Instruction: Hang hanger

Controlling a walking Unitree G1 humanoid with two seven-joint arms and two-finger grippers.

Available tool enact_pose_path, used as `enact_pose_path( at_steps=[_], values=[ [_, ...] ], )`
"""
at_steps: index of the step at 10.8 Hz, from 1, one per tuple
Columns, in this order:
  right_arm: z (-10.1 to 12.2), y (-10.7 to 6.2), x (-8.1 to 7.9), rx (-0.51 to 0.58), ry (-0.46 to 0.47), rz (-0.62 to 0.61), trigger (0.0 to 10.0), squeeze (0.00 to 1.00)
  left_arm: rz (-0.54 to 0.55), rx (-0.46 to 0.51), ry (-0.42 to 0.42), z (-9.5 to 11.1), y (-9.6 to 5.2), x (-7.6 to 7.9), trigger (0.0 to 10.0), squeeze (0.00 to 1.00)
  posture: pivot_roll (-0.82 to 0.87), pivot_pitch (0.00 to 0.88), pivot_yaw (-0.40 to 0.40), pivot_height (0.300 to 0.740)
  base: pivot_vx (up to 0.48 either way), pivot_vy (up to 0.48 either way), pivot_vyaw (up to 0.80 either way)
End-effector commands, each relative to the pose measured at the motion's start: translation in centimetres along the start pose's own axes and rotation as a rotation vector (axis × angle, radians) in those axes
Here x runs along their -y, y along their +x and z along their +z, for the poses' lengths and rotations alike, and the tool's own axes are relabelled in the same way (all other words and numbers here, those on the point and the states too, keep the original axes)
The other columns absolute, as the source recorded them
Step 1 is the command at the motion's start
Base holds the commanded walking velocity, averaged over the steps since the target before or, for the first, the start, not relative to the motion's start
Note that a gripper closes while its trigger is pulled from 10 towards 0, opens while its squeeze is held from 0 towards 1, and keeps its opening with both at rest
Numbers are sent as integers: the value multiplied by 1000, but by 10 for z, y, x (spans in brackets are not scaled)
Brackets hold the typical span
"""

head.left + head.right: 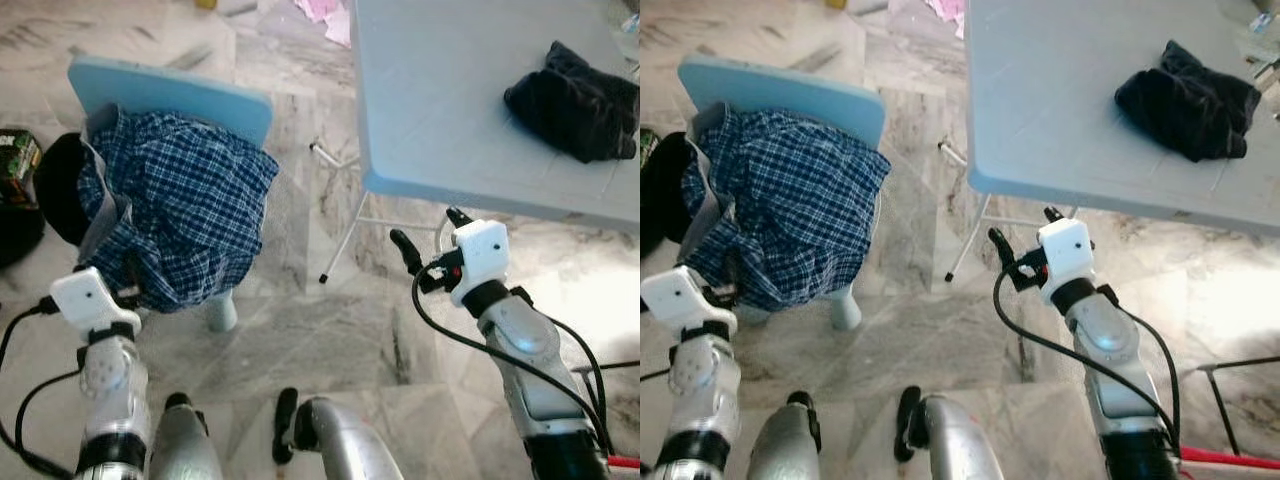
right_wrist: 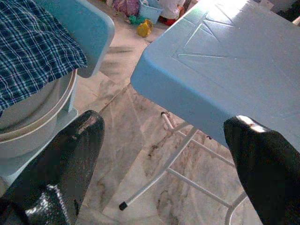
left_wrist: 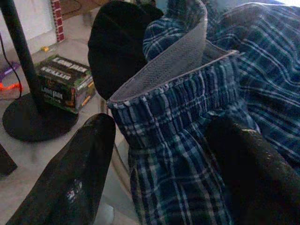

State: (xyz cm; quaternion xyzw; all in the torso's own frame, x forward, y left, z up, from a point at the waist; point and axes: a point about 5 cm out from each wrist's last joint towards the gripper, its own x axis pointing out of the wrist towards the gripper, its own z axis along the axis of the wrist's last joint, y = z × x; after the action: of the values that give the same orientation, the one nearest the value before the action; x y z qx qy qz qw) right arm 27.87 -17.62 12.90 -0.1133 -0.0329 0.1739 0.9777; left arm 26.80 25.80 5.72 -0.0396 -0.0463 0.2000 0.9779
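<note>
The left gripper (image 3: 159, 154) fingers spread open around the plaid shirt (image 1: 175, 205), its hanger hidden. The right gripper (image 1: 428, 238) hangs open and empty in front of the table (image 1: 450, 100).

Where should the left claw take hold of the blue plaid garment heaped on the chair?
Best bet is the grey-lined waistband of the blue plaid fabric garment. It stands up as a free folded edge right ahead of the open left claw, so coming in from the robot's near side should let the fingers straddle it.

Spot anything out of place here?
Yes. A blue plaid garment is heaped over the light blue chair rather than hung, and a dark cloth lies crumpled on the table. No hanger is discernible.
</note>
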Motion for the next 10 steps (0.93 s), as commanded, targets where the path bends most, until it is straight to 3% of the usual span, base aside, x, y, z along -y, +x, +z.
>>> enact_pose_path(
  at_steps=[1, 3, 4, 5, 10],
  values=[
    [3, -5, 9, 0, -19, -19, 10000, 0, 3, -20, -30, -6, -3, 0, 10000, 0, -108, 255, -286, 740, 0, 0, 0],
    [3, -5, 10, -1, -20, -21, 10000, 0, -3, -13, -73, -5, 0, 1, 10000, 0, -108, 254, -285, 740, 0, 0, 0],
    [2, -4, 10, -4, -18, -21, 10000, 0, -23, -1, -102, -4, 0, 3, 1294, 0, -104, 255, -283, 740, 0, 0, 0],
    [2, -4, 7, -5, -15, -15, 10000, 0, -39, 2, -123, -4, 1, 4, 0, 0, -103, 255, -285, 740, 0, 0, 0],
    [1, -1, 7, -7, -18, -12, 10000, 0, -98, -2, -162, -6, 2, 10, 0, 0, -93, 244, -281, 740, 0, 0, 0]
  ],
)
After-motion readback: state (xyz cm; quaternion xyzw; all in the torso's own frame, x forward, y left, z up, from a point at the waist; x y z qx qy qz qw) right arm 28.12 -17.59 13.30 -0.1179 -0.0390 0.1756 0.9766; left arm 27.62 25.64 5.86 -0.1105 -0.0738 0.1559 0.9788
